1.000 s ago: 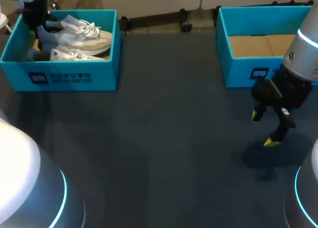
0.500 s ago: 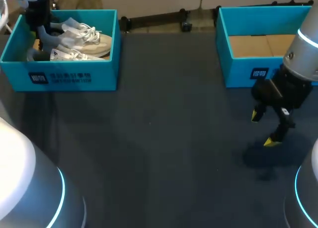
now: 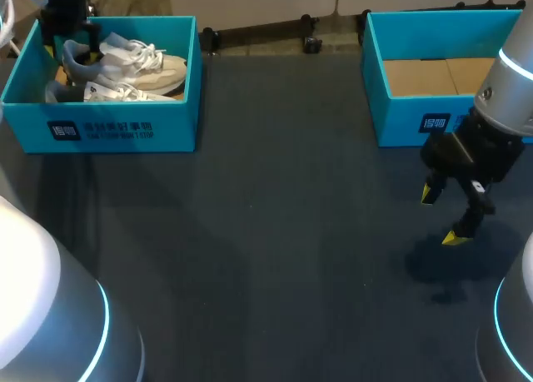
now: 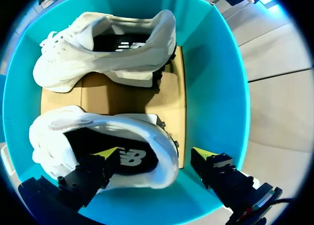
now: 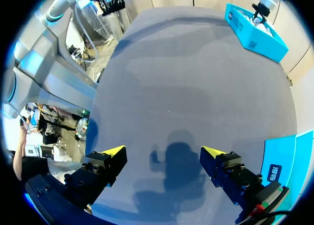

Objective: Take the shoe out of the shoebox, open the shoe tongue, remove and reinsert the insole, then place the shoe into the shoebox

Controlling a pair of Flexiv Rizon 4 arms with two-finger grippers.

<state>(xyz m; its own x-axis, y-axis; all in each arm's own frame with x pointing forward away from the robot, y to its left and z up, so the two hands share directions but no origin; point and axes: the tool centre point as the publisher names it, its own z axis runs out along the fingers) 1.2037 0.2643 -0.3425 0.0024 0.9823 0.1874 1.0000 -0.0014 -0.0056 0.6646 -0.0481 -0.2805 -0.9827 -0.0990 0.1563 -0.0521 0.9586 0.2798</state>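
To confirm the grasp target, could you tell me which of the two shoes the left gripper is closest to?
The shoe whose heel sits between the fingers of the open left gripper; the other shoe lies farther ahead of it.

I count two teal boxes on the desk (image 3: 266, 232): the far-left shoebox (image 3: 117, 131) and the far-right shoebox (image 3: 400, 126). There are two white shoes, the rear shoe (image 3: 137, 57) and the front shoe (image 3: 117, 92). There are two pincers, the left pincer (image 4: 156, 155) and the right pincer (image 3: 444, 215).
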